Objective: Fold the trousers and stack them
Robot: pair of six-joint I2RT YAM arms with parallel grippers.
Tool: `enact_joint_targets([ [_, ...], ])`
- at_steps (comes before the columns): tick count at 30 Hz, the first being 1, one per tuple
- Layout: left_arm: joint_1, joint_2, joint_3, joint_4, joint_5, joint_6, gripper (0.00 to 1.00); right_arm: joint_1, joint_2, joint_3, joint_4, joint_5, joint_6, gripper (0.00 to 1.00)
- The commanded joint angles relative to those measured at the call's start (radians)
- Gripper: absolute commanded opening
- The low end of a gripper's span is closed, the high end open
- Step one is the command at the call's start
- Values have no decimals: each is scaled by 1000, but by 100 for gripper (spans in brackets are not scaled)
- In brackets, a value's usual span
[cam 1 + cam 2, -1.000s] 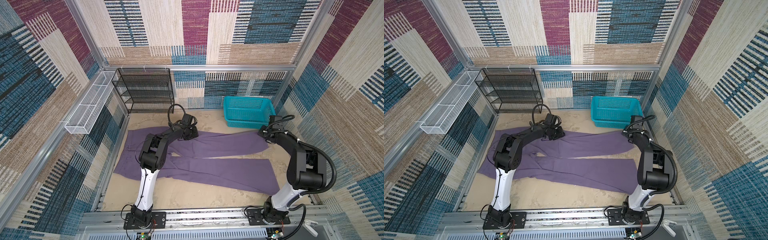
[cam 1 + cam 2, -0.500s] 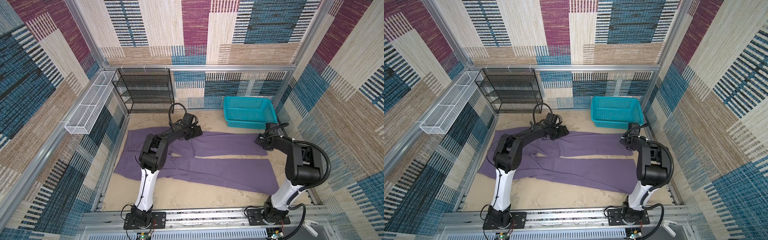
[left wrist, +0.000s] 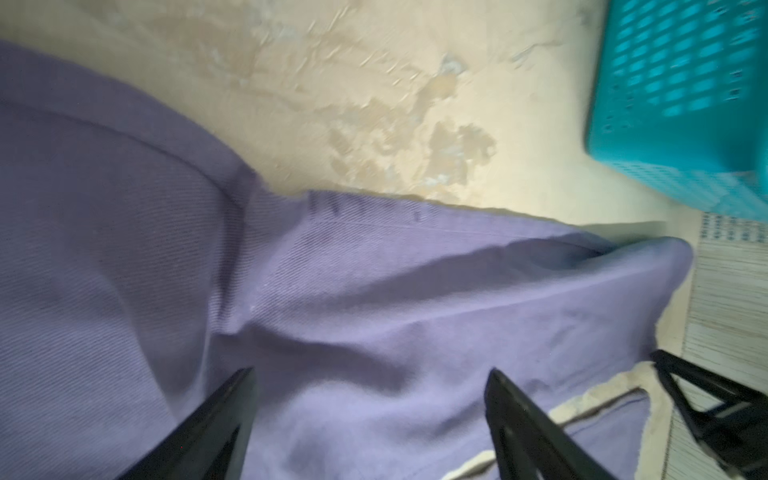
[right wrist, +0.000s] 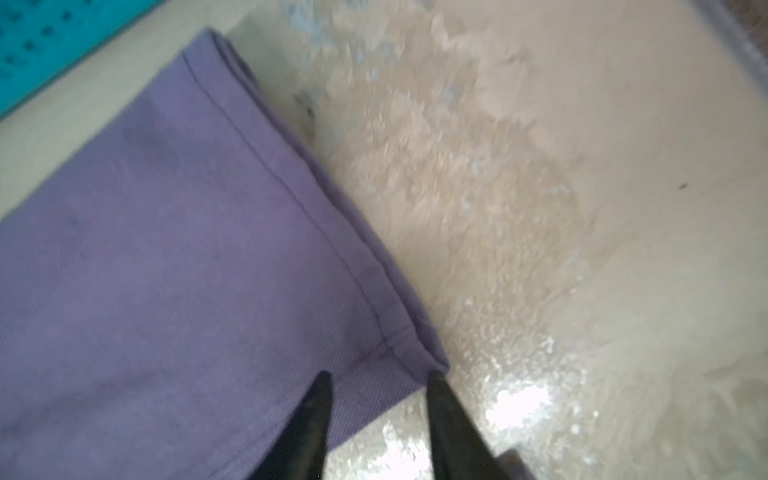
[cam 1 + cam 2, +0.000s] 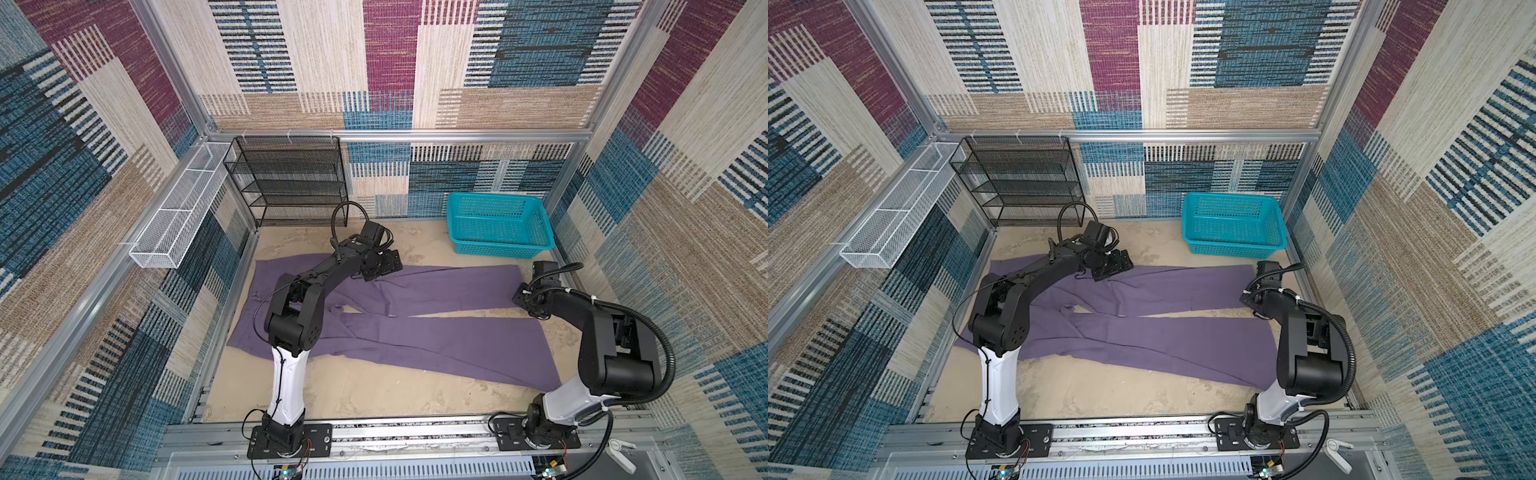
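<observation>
Your left fingers (image 3: 232, 399) stood wide apart and held nothing; the trousers (image 5: 415, 340) lay creased directly under and between them. Your right fingers (image 4: 320, 399) were only narrowly apart, straddling one leg's hem corner, which lay flat on the surface (image 5: 374, 390); no pinch showed. The teal basket (image 5: 498, 247) sat beyond both, with the trousers wholly outside it.

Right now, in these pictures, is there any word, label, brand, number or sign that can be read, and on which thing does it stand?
None: no text can be read in any view.
trousers: plain purple cloth, no label or print showing.
teal basket: no lettering visible.
black mesh rack: bare.
white wire tray: bare.
</observation>
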Motion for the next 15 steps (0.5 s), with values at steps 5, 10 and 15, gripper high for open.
enact_joint_targets([
  [5,-10,37,82,-13,13,-8,70,2,41,54,60,-70,7,15],
  [10,-22,94,88,1,30,-26,65,2,80,94,77,-80,12,13],
  [15,-27,129,76,24,55,-43,67,2,170,95,82,-82,16,13],
])
